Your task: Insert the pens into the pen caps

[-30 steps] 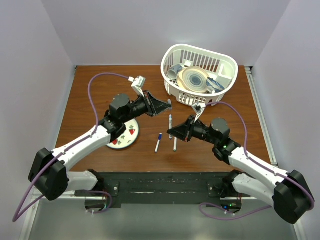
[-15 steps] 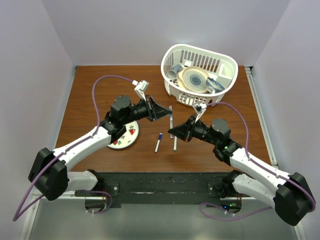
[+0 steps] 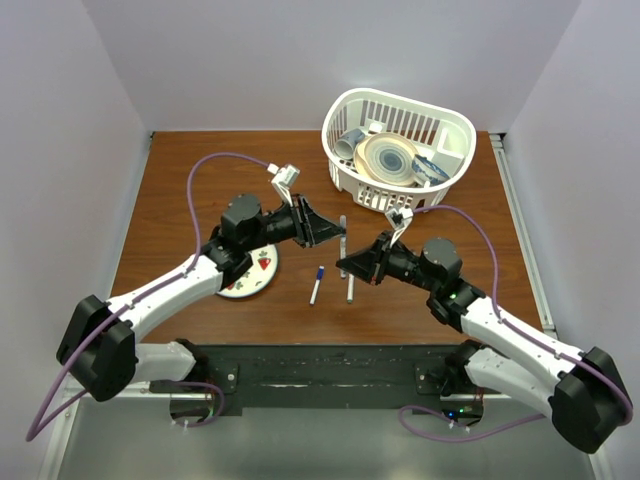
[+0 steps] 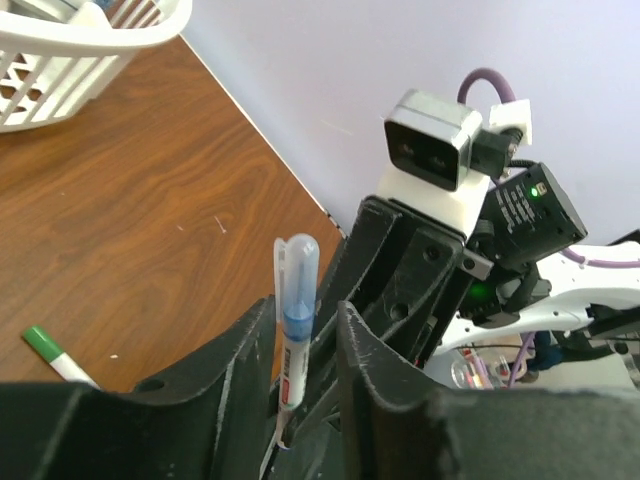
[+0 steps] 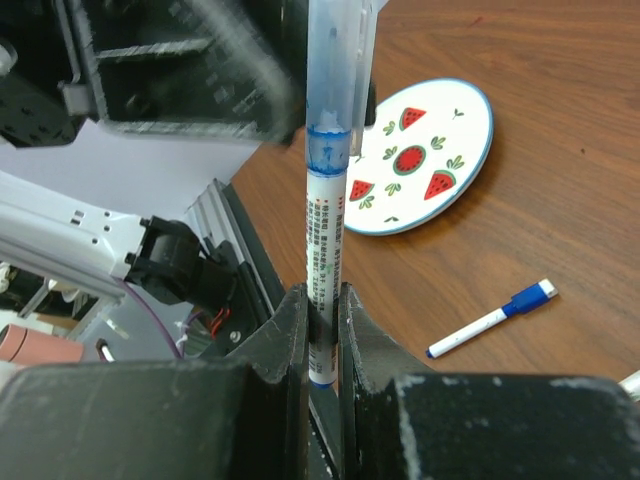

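Left pincer: released. Its fingers stand either side of the capped end of the held pen, with a sliver of gap showing, so they bracket it rather than clamp it.
Right pincer: clenched on the lower barrel of the held pen, which it alone carries.
Held pen, place: in the air above the tabletop, between the two pincers. Overhead it is at 3 o'clock from the left pincer and 12 o'clock from the right one.
Long axis: overhead it runs from 12 to 6 o'clock, with the cap at the 12 end. It lies crosswise to both sets of fingers. Whether it is level or tipped up I cannot tell.
Cap: translucent, covering the blue tip down to the white barrel. It looks fully seated, though that is a judgement.
Loose pens: a blue-capped pen lies on the tabletop at 7 o'clock from the right pincer. A second pen lies at 6 o'clock, just beside the right pincer.
Coming move: probably the left pincer closes again at the pen's capped end. Sliding along the 12-to-6 axis would risk dragging the cap off again.
Nearer arm: the right pincer is closer to both loose pens, but it is occupied. The left is free once it has drawn clear.
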Controlling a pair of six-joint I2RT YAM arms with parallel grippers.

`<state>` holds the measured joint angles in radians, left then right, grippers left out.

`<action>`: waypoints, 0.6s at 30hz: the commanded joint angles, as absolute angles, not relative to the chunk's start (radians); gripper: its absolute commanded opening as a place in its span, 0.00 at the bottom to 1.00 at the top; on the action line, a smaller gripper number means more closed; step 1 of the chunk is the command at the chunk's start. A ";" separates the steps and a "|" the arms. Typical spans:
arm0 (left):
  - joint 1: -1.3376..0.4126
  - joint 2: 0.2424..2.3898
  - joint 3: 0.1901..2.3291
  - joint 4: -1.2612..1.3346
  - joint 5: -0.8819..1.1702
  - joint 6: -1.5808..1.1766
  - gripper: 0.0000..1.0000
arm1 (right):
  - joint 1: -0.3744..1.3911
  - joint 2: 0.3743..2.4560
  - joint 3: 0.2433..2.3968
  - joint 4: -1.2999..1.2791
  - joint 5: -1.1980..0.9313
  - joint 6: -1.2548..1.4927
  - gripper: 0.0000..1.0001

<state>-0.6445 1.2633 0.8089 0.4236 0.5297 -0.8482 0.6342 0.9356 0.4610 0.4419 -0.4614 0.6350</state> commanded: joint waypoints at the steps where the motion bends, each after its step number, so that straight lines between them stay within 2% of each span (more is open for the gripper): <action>1: -0.658 1.230 0.799 0.485 0.609 -0.865 0.38 | 0.630 0.920 0.514 0.469 -0.442 0.620 0.00; 8: -0.663 1.246 0.801 0.506 0.609 -0.873 0.47 | 0.632 0.917 0.502 0.489 -0.456 0.646 0.00; 11: -0.667 1.256 0.798 0.523 0.614 -0.877 0.46 | 0.630 0.914 0.505 0.488 -0.454 0.649 0.00; 18: -0.695 1.267 0.795 0.499 0.594 -0.848 0.37 | 0.629 0.913 0.512 0.488 -0.454 0.653 0.00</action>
